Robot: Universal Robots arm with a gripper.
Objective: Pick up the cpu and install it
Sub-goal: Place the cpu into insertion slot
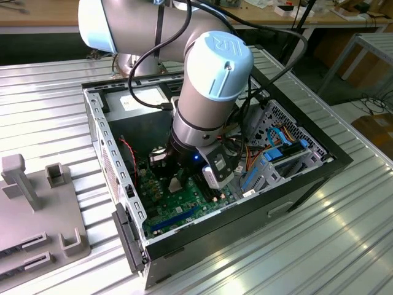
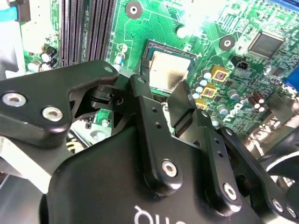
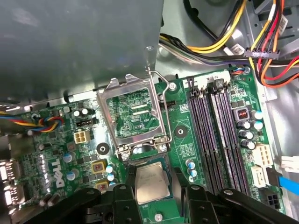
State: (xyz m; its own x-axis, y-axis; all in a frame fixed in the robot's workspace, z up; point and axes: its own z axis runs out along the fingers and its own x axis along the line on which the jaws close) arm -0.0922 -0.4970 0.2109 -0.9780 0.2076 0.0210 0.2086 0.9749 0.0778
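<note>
The cpu (image 3: 152,183) (image 2: 167,70), a small pale silvery square, lies flat in its dark socket frame on the green motherboard (image 3: 182,140). My gripper (image 3: 158,189) (image 2: 161,88) holds it. The black fingers (image 3: 122,193) stand either side of the chip, closed on it. The silver load plate (image 3: 133,112) stands swung up beside the socket. In the exterior view the gripper (image 1: 177,184) reaches down inside the open computer case (image 1: 110,153), close to the board (image 1: 184,209).
Black memory slots (image 3: 210,126) run beside the socket. Bundles of coloured cables (image 3: 243,37) hang along the case edge. A dark square chip (image 2: 265,43) is fixed to the board. A grey fixture (image 1: 37,203) sits on the ribbed metal table at the exterior view's left.
</note>
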